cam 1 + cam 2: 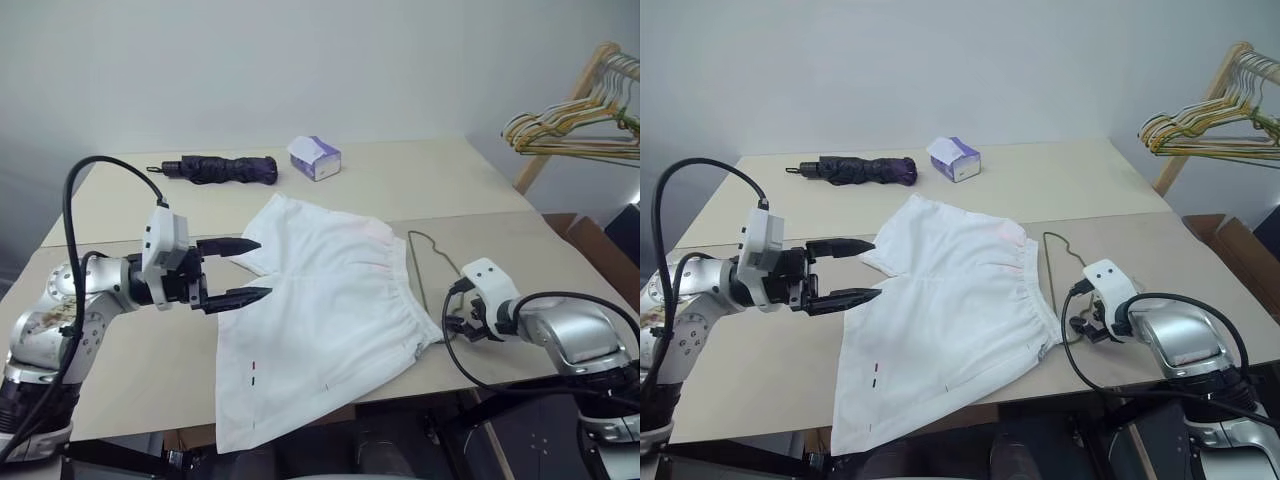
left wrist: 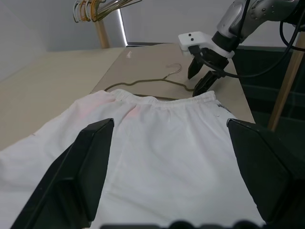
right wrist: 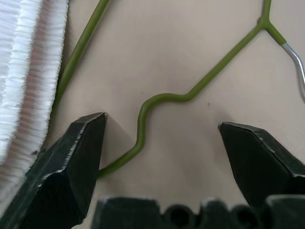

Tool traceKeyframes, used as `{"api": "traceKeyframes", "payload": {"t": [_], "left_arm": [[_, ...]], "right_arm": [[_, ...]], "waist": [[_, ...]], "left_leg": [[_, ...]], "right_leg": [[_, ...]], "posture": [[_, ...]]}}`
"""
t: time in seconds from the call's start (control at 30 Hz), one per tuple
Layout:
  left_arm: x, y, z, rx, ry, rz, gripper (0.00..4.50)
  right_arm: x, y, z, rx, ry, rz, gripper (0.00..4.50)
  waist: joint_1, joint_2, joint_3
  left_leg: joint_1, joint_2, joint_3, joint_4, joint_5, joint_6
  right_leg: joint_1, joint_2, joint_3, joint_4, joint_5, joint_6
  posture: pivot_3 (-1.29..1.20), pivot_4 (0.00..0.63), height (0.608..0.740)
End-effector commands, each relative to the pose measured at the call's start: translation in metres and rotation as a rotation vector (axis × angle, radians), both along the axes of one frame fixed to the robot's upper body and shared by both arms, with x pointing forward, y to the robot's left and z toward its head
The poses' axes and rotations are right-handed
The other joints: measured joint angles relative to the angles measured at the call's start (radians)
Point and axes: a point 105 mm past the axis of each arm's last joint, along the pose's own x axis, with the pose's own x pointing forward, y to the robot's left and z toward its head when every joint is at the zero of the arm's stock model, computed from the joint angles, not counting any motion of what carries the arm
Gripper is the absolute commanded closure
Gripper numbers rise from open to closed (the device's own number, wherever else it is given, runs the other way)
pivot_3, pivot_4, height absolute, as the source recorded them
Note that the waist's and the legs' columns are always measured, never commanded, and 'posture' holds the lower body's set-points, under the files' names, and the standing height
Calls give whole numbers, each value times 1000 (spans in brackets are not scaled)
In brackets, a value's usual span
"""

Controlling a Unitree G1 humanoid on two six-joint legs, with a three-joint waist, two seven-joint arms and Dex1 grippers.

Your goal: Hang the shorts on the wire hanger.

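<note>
On the shorts [image 1: 330, 300], no legible writing

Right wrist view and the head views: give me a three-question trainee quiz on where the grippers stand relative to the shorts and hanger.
1. True or false: the right gripper has its black fingers open, one on each side of the thin olive-green wire hanger lying on the beige table.
2. Multiple choice: the white fabric shorts with gathered waistband are A) hanging on the hanger, B) lying flat on the table, C) held up by the left gripper.
3. Short answer: which two other loose things lie at the table's far side?

Key: 1. True. 2. B. 3. A folded dark umbrella and a small purple-and-white tissue box.
</note>
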Motion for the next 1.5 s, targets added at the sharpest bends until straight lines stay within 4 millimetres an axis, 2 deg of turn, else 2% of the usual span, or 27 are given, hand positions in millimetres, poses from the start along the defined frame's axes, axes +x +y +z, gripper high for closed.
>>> {"api": "traceKeyframes", "payload": {"t": [0.03, 0.3, 0.47, 0.53, 0.6, 0.7, 0.77, 0.83, 0.9, 1.03, 1.1, 1.13, 1.17, 1.3, 1.4, 1.5], "left_arm": [[-2, -2, 8, 1, -60, -1, 374], [7, -22, 10, -50, -71, -30, 374], [16, -28, 10, -76, -92, -5, 374], [20, -28, 12, -88, -104, 14, 374], [29, -29, 17, -113, -116, 52, 374], [47, -33, 25, -165, -85, 137, 374], [55, -35, 30, -183, -53, 176, 374], [61, -35, 33, -175, -40, 198, 374], [65, -32, 36, -158, -41, 204, 374], [69, -26, 40, -119, -32, 198, 374], [69, -26, 38, -87, -17, 166, 374], [68, -26, 37, -71, -8, 148, 70], [66, -28, 30, -15, 18, 114, 20], [61, -35, 13, 139, 15, 35, 20], [66, -42, 4, 218, 35, 28, 20], [77, -46, -8, 302, 58, 88, 20]], "right_arm": [[2, -8, -1, -7, 37, -70, 1530], [30, -36, 7, -39, -30, -261, 4419], [54, -62, 36, -109, -196, -351, 4468], [62, -68, 51, -172, -286, -307, 4468], [77, -71, 83, -365, -509, -163, 4468], [91, -45, 124, -545, -807, 107, 4468], [92, -22, 142, -691, -962, 324, 4468], [87, 3, 141, -905, -1068, 655, 4468], [81, 19, 132, -1032, -1137, 883, 4468], [73, 43, 122, -1143, -1286, 1192, 4468], [70, 55, 124, -1136, -1355, 1273, 4468], [69, 60, 126, -1133, -1383, 1303, 4500], [68, 66, 128, -1130, -1415, 1340, 4500], [68, 83, 137, -1128, -1492, 1425, 4500], [66, 96, 145, -1114, -1551, 1460, 4500], [67, 100, 152, -1123, -1577, 1451, 4500]], "waist": [[0, 0, 0], [2, -5, 1], [-2, -3, 1], [-4, -3, 2], [-5, -2, 2], [-10, -1, 2], [-23, -1, 2], [-32, -1, 2], [-41, -1, 2], [-65, -1, 2], [-75, -1, 2], [-80, -1, 2], [-85, -1, 2], [-100, -1, 2], [-102, -2, 2], [-102, -2, 2]], "left_leg": [[0, 0, 0, 0, 0, 0], [0, 0, 0, 0, 0, 0], [-5, -2, -1, 0, 0, 0], [-7, -2, -1, 0, 0, 0], [-7, -3, -1, 0, 0, 1], [-9, -4, -1, 0, 0, 1], [-9, -4, -2, 0, 0, 1], [-9, -4, -3, 0, 0, 1], [-9, -5, -3, 0, 0, 1], [-9, -6, -2, 0, 0, 1], [-9, -6, -2, 0, 0, 1], [-9, -7, -3, 0, 0, 1], [-9, -7, -3, 0, 0, 1], [-7, -7, -4, 0, 0, 1], [-7, -7, -6, 0, 0, 1], [-7, -8, -7, 0, 0, 1]], "right_leg": [[0, 0, 0, 0, 0, 0], [1, 0, 0, -3, 2, 1], [-2, -1, 0, -4, 5, 7], [-4, 0, 0, -4, 6, 9], [-4, -1, 0, -4, 6, 10], [-5, -1, 0, -5, 6, 11], [-5, -1, 0, -5, 6, 12], [-5, -2, 0, -5, 6, 12], [-5, -2, 0, -5, 6, 12], [-5, -3, 2, -5, 6, 12], [-5, -3, 3, -4, 7, 11], [-5, -3, 3, -4, 7, 11], [-5, -3, 3, -4, 7, 11], [-4, -3, 4, -4, 8, 10], [-3, -3, 4, -4, 9, 9], [-3, -4, 4, -4, 9, 9]], "posture": [[-66, 54, 740], [-58, 43, 740], [-68, 28, 740], [-68, 28, 740], [-71, 25, 740], [-90, 13, 740], [-90, 13, 740], [-95, 7, 740], [-93, 3, 740], [-87, 1, 740], [-86, 0, 740], [-87, 0, 740], [-87, 0, 740], [-90, 0, 740], [-90, 0, 740], [-91, 0, 740]]}}
